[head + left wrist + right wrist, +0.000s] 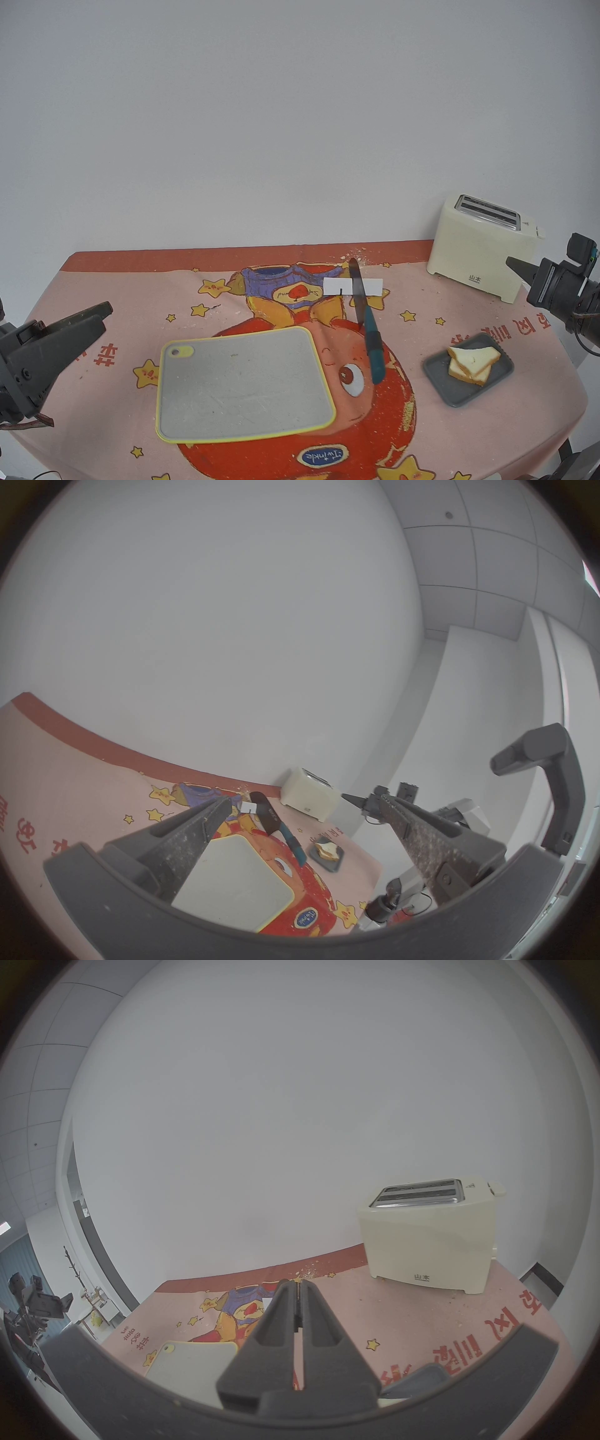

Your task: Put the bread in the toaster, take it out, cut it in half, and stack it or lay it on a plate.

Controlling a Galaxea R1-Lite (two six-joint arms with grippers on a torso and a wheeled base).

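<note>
1. Nearest: yellow-rimmed cutting board [244, 381] lies flat on the cartoon-print tablecloth [431, 437].
2. L gripper [103, 314] hangs at the table's left edge, fingers spread wide, holding nothing.
3. Right of board, two triangular bread halves [475, 361] sit stacked on a small grey plate [440, 375]. The last step looks done.
4. Handling, by judgement: toast prob. light and dry, brittle at corners, softer mid-slice. Best pinched gently at the crust edges, or it crumbles.
5. Teal-handled knife [367, 322] lies btw board and plate, blade propped across a white rest [375, 286].
6. R gripper [514, 262] sits at the right edge, just beside the toaster, fingers pressed together on nothing.
7. Farthest: cream toaster [481, 250] at back right, w/ no slice standing above its slots.
</note>
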